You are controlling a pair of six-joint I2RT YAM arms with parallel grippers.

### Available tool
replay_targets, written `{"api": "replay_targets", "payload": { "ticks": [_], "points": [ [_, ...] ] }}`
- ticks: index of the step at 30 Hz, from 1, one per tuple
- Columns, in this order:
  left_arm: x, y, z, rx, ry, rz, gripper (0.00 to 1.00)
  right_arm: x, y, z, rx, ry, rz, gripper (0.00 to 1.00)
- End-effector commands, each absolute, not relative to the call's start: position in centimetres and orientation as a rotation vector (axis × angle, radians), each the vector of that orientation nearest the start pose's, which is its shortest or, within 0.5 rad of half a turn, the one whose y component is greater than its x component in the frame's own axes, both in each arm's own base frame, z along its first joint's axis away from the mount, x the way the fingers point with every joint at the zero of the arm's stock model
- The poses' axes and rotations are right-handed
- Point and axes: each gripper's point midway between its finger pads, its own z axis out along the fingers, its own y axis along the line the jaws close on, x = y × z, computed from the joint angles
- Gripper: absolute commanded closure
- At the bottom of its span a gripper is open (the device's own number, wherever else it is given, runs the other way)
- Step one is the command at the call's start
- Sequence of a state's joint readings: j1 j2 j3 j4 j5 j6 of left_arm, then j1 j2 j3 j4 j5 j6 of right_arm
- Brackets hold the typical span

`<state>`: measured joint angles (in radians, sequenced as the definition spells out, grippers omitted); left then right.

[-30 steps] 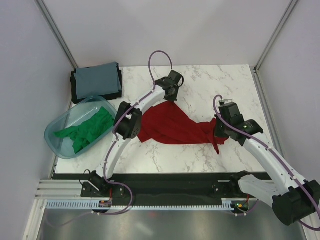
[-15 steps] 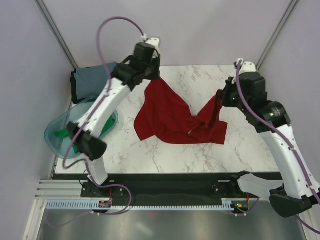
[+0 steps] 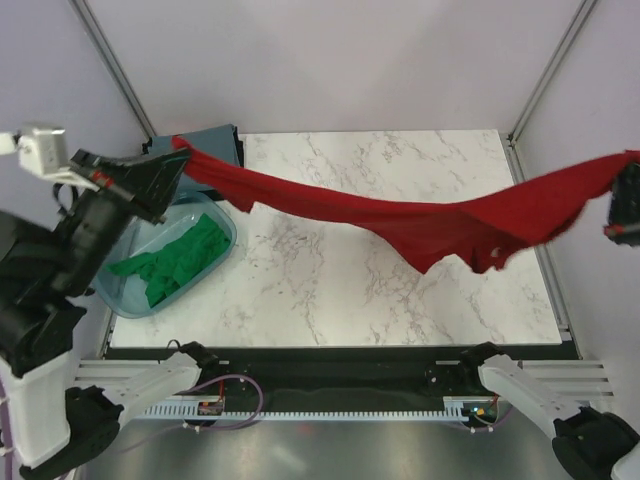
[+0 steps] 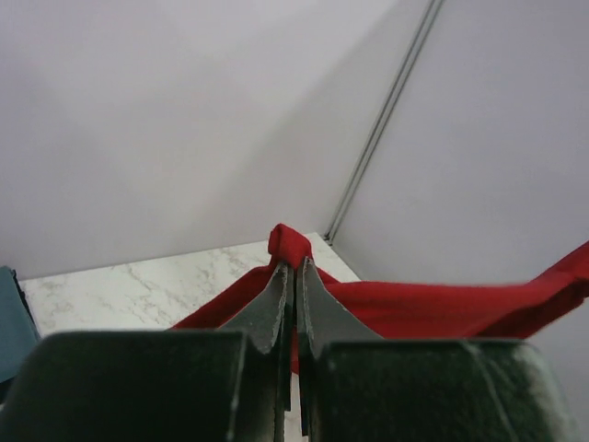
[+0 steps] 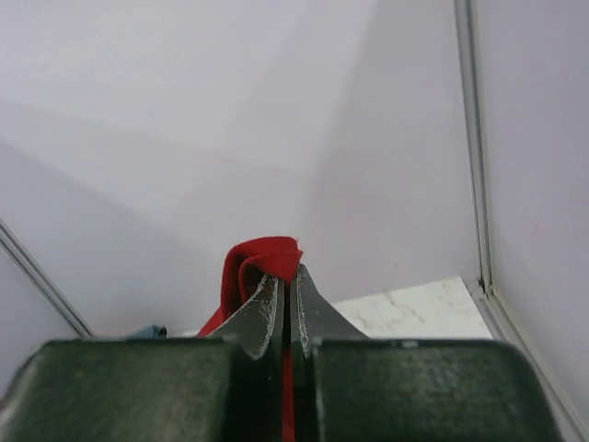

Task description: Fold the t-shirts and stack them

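The dark red t-shirt (image 3: 400,215) hangs stretched in the air high above the marble table (image 3: 330,290), from upper left to far right. My left gripper (image 3: 178,150) is shut on its left end; the pinched cloth shows at the fingertips in the left wrist view (image 4: 290,247). My right gripper (image 3: 625,175) is shut on its right end, seen as a red fold in the right wrist view (image 5: 267,262). A bright green t-shirt (image 3: 170,262) lies crumpled in the teal basin (image 3: 222,218). A folded grey-blue t-shirt (image 3: 215,140) lies on a dark one at the back left, partly hidden by my left gripper and the red t-shirt.
The basin stands at the table's left edge. White walls and metal corner posts (image 3: 545,70) close in the back and sides. A black rail (image 3: 330,365) runs along the near edge.
Both arms have risen high and spread apart. The red t-shirt, which lay bunched on the table, is now lifted off it and pulled out into a long band.
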<state>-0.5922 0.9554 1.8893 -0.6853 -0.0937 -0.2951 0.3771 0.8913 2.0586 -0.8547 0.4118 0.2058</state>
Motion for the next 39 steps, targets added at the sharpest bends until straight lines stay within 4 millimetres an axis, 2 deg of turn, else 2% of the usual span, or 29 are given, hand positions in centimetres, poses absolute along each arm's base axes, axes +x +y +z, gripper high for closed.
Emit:
{"api": "replay_targets", "payload": {
  "ticks": [1,3,6,9,12,15,16,18,19,20,21,22,23,24,25,26,27,28,29,30,31,32,33,34,35,37,38,39],
  "points": [
    [15.8,-11.1,60.1,0.138,1.244,-0.747,0.98,9.4,-4.4,64.0,0.311,1.053,0.216,1.00],
    [13.7,-9.7,60.9,0.131,1.188,-0.760,0.98,7.6,-5.2,65.1,0.316,0.987,0.223,1.00],
    [11.9,-8.6,61.6,0.121,1.146,-0.777,0.98,4.9,-6.3,66.7,0.300,0.896,0.215,1.00],
    [11.5,-8.4,61.9,0.118,1.133,-0.784,0.98,4.3,-6.5,67.9,0.284,0.861,0.215,1.00],
    [12.7,-8.7,61.5,0.102,1.160,-0.767,0.98,6.8,-5.7,68.2,0.280,0.905,0.214,1.00],
    [15.1,-9.3,60.4,0.068,1.218,-0.729,0.98,11.3,-4.9,67.1,0.325,1.000,0.166,1.00],
    [16.2,-9.3,60.0,0.037,1.237,-0.701,0.98,13.8,-3.9,66.5,0.319,1.051,0.139,1.00],
    [19.1,-10.0,58.1,0.011,1.307,-0.638,0.98,17.4,-3.3,65.0,0.322,1.131,0.044,1.00],
    [21.4,-10.3,56.6,-0.022,1.356,-0.575,0.98,20.2,-2.3,64.2,0.320,1.174,-0.003,1.00],
    [22.8,-10.6,55.7,-0.035,1.386,-0.539,0.98,21.9,-2.0,63.4,0.325,1.205,-0.055,1.00],
    [24.0,-10.9,54.9,-0.045,1.412,-0.503,0.98,24.1,-1.4,62.0,0.319,1.250,-0.111,1.00],
    [25.3,-10.9,54.3,-0.071,1.425,-0.463,0.98,27.2,-0.8,60.3,0.310,1.312,-0.213,1.00],
    [26.8,-11.3,53.2,-0.070,1.457,-0.428,0.98,29.0,-0.2,59.3,0.299,1.338,-0.255,1.00],
    [29.0,-12.2,51.5,-0.065,1.507,-0.394,0.98,31.1,-0.2,58.2,0.309,1.355,-0.311,1.00],
    [30.6,-13.1,50.3,-0.047,1.542,-0.392,0.98,35.3,1.1,55.8,0.257,1.421,-0.344,1.00],
    [32.1,-13.5,49.1,-0.055,1.576,-0.400,0.98,37.5,1.0,54.3,0.272,1.452,-0.343,1.00],
    [35.9,-13.2,46.0,-0.083,1.656,-0.354,0.98,39.8,0.0,52.6,0.289,1.486,-0.375,1.00],
    [37.7,-13.7,44.1,-0.073,1.711,-0.386,0.98,44.4,0.8,48.4,0.252,1.580,-0.402,1.00],
    [39.7,-13.4,41.9,-0.108,1.767,-0.387,0.98,46.7,0.7,46.1,0.262,1.622,-0.417,1.00],
    [42.2,-12.2,39.2,-0.145,1.831,-0.352,0.98,48.7,-0.1,45.0,0.277,1.647,-0.434,1.00],
    [45.4,-12.6,33.7,-0.152,1.962,-0.323,0.98,53.6,0.8,38.4,0.224,1.779,-0.466,0.97],
    [47.5,-11.6,31.6,-0.207,2.018,-0.311,0.96,55.8,1.5,35.9,0.216,1.836,-0.427,0.81],
    [47.7,-11.3,28.0,-0.245,2.157,-0.296,0.89,56.7,1.4,35.4,0.224,1.877,-0.393,0.48],
    [49.3,-12.9,22.2,-0.223,2.318,-0.383,0.64,58.4,1.7,31.1,0.237,1.959,-0.392,0.02],
    [50.2,-13.1,22.5,-0.209,2.332,-0.419,0.49,57.8,1.8,29.8,0.249,2.014,-0.413,0.02],
    [50.2,-13.7,19.7,-0.198,2.424,-0.432,0.29,57.2,2.0,29.6,0.280,2.028,-0.384,0.02],
    [50.2,-13.6,18.9,-0.206,2.444,-0.423,0.26,57.2,2.1,29.9,0.286,2.005,-0.363,0.02],
    [49.9,-13.5,18.8,-0.211,2.446,-0.420,0.25,56.2,2.0,26.7,0.263,2.074,-0.388,0.02]
  ]
}}
